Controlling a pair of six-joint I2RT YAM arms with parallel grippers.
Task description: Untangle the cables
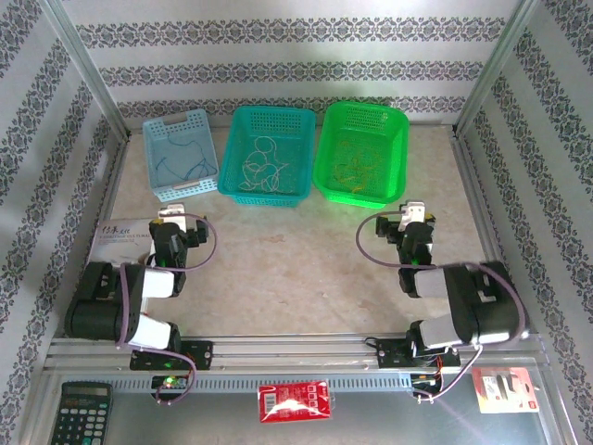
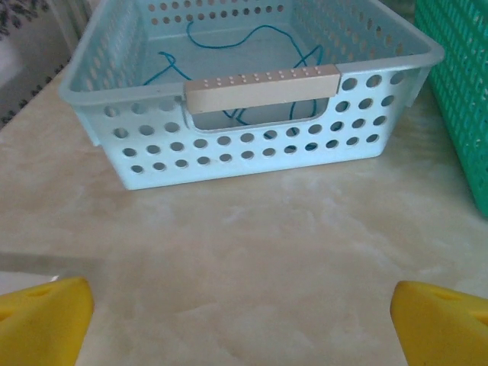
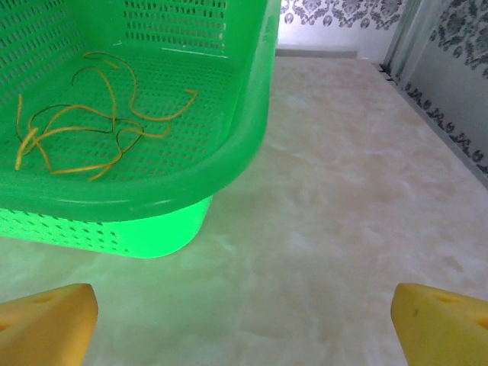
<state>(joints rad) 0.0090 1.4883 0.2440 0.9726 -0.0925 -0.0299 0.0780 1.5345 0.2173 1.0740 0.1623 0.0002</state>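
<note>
Over marbled table (image 1: 306, 269) — left tool (image 2: 244, 316), right tool (image 3: 244, 320) spread wide, empty; patterned walls (image 1: 278, 69).

A pale beige, marble-patterned tabletop (image 1: 306, 269) carries three perforated plastic baskets in a row along its far edge: a light blue rectangular basket (image 1: 185, 192) on the left, a teal basket (image 1: 264, 196) in the middle and a bright green basket (image 1: 357, 196) on the right, set close side by side. A white printed booklet (image 1: 125, 236) lies flat near the left edge. On the grey strip in front of the aluminium rails (image 1: 296, 352) lie a black calculator (image 1: 81, 415), a red flat packet (image 1: 295, 401) and a red-and-white blister pack (image 1: 503, 389)
</note>
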